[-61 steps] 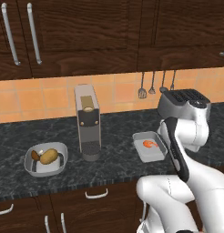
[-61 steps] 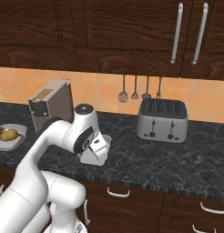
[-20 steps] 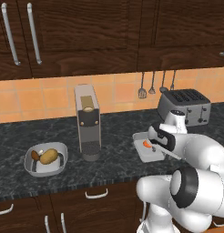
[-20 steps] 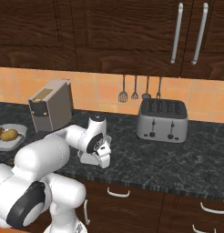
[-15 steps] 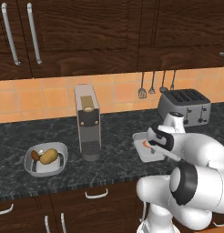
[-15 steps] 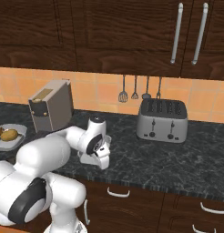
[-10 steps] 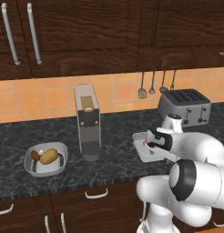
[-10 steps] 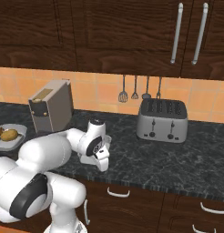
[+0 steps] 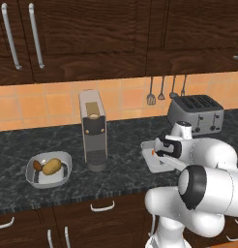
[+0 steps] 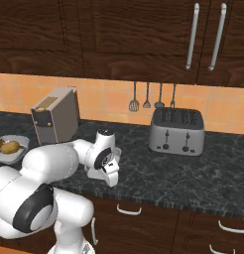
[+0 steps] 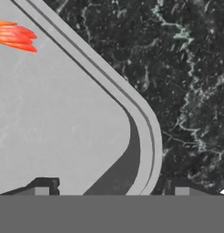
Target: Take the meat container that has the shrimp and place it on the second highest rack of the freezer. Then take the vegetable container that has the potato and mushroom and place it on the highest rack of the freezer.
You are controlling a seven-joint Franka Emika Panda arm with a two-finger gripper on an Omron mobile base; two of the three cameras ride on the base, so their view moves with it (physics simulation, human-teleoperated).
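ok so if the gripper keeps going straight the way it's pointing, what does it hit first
Most likely the rim of the shrimp tray: in the hand view the gripper has one fingertip over the tray's floor and one over the counter. How far off it is is unclear.

A pale grey tray [image 11: 63,136] holds an orange-red shrimp [image 11: 16,36] on a black, white-veined worktop [image 11: 186,68]. Behind: orange tiled backsplash [image 9: 43,104], dark brown wood cabinets [image 9: 92,34], silver toaster [image 9: 196,112].

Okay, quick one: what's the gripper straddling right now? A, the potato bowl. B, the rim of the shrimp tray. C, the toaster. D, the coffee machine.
B: in the hand view the gripper has one fingertip over the shrimp tray and the other over the counter, rim between.
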